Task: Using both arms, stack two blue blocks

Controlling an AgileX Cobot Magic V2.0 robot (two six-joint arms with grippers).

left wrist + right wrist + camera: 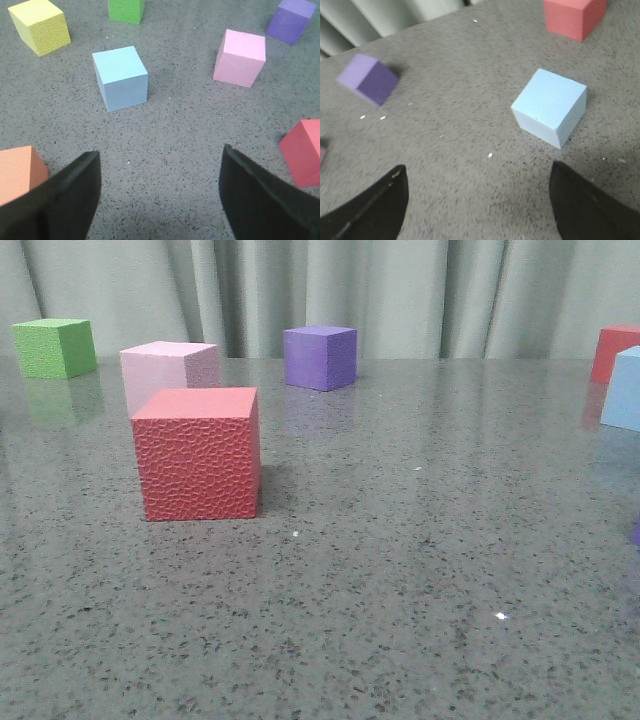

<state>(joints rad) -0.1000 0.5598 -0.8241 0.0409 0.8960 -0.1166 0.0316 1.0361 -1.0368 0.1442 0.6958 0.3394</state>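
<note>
One light blue block [120, 77] stands on the grey table in the left wrist view, ahead of my open, empty left gripper [160, 172] and apart from it. The other light blue block [550, 107] shows in the right wrist view, ahead of my open, empty right gripper [479, 182] and toward its right finger; it also shows cut off at the right edge of the front view [625, 388]. Neither gripper shows in the front view.
A big red cube [198, 452], a pink cube [168, 370], a purple cube [320, 356] and a green cube [55, 347] stand in the front view. The left wrist view adds a yellow cube [40, 26] and an orange cube [17, 172]. A curtain hangs behind the table.
</note>
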